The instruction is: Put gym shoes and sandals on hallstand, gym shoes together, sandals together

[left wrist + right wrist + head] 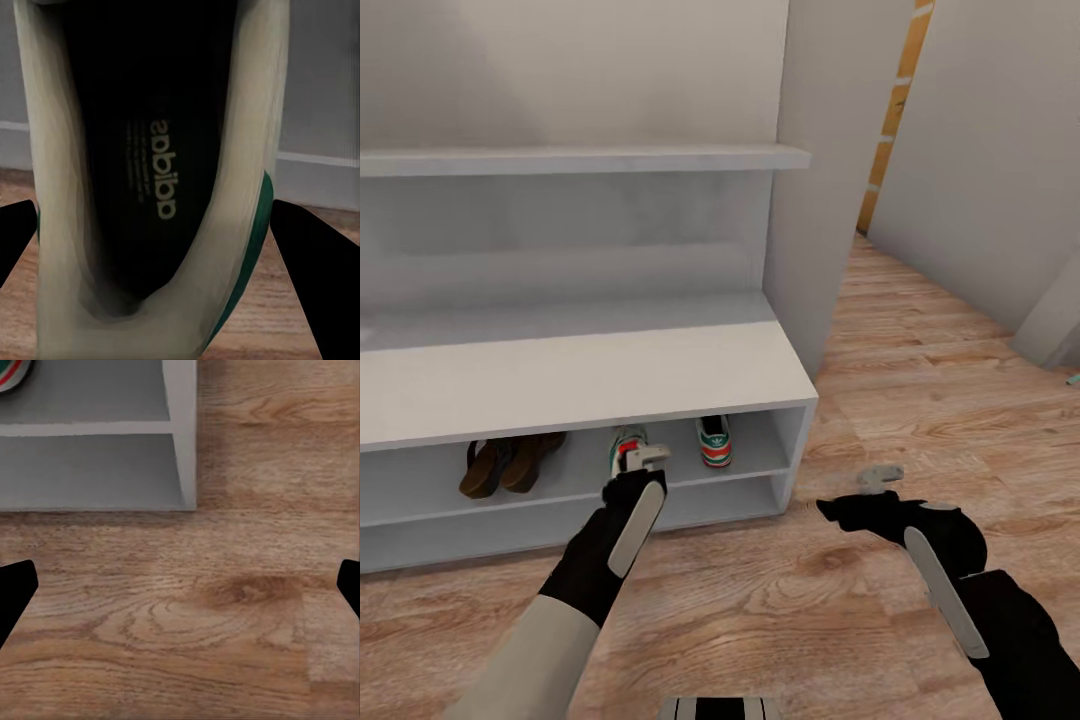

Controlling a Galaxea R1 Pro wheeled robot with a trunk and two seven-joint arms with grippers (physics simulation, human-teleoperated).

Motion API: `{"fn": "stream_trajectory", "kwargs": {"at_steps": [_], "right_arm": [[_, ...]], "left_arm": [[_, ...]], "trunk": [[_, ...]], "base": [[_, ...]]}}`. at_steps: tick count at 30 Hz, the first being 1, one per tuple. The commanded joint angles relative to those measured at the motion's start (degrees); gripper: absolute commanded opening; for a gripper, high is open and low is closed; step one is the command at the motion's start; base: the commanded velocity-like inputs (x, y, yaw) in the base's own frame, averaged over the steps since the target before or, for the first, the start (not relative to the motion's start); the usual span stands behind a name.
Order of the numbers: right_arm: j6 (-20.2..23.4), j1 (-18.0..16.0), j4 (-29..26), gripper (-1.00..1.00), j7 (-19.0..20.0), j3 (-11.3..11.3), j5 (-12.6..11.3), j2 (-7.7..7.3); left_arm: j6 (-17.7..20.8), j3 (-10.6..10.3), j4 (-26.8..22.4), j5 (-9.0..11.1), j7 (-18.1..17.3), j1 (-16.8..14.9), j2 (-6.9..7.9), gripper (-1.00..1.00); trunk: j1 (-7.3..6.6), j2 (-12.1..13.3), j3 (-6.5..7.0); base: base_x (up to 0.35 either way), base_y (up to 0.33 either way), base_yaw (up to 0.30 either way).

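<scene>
The white hallstand (560, 375) stands ahead of me. On its upper open shelf the two sandals (510, 462) lie side by side at the left. One gym shoe (714, 441) sits on the same shelf to the right, and its edge shows in the right wrist view (11, 375). The other gym shoe (626, 441) is at the shelf's front edge, with my left gripper (644, 459) shut on it. In the left wrist view this shoe (157, 172) fills the space between the fingers (315, 262). My right gripper (876, 479) hangs open over the corridor floor (760, 600).
A white wall shelf (580, 160) runs above the hallstand. A white wall panel (830, 180) rises just right of it. The hallstand's right end wall (184, 435) and lower shelf are near my right gripper (180, 577). The wood floor continues to the right rear.
</scene>
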Motion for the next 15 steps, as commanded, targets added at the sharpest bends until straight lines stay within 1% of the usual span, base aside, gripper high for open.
{"fn": "stream_trajectory", "kwargs": {"at_steps": [1,5,10,12,13,15], "right_arm": [[0.3,0.1,0.0,1.0,3.0,-1.8,-0.1,-1.46],[0.6,0.3,-0.1,1.0,6.9,-4.0,-0.1,-4.05],[0.8,0.3,-0.1,1.0,8.4,-4.8,-0.1,-5.1],[0.8,0.3,-0.1,1.0,8.6,-4.9,-0.1,-5.27],[0.8,0.3,-0.1,1.0,8.7,-5.0,-0.1,-5.33],[0.8,0.3,-0.1,1.0,8.8,-5.0,-0.1,-5.37]], "left_arm": [[0.0,0.0,1.3,0.3,0.1,-1.0,-0.08,-1.0],[-0.2,0.0,3.8,0.8,0.2,-2.5,-0.17,-1.0],[-0.6,-0.4,5.8,1.0,-0.2,-3.0,-0.21,-1.0],[-1.4,-1.6,6.8,1.0,-0.3,-3.1,-0.21,-1.0],[-2.2,-2.8,7.6,1.0,-0.3,-3.1,-0.22,-1.0],[-3.0,-4.0,8.4,1.0,-0.3,-3.1,-0.22,-1.0]], "trunk": [[0.0,0.0,0.0],[0.0,0.0,0.0],[0.0,0.0,0.0],[0.0,0.0,0.0],[0.0,0.0,0.0],[0.0,0.0,0.0]], "base": [[0.0,0.0,0.0],[0.0,0.0,0.0],[0.0,0.0,0.0],[0.0,0.0,0.0],[0.0,0.0,0.0],[0.0,0.0,0.0]]}}
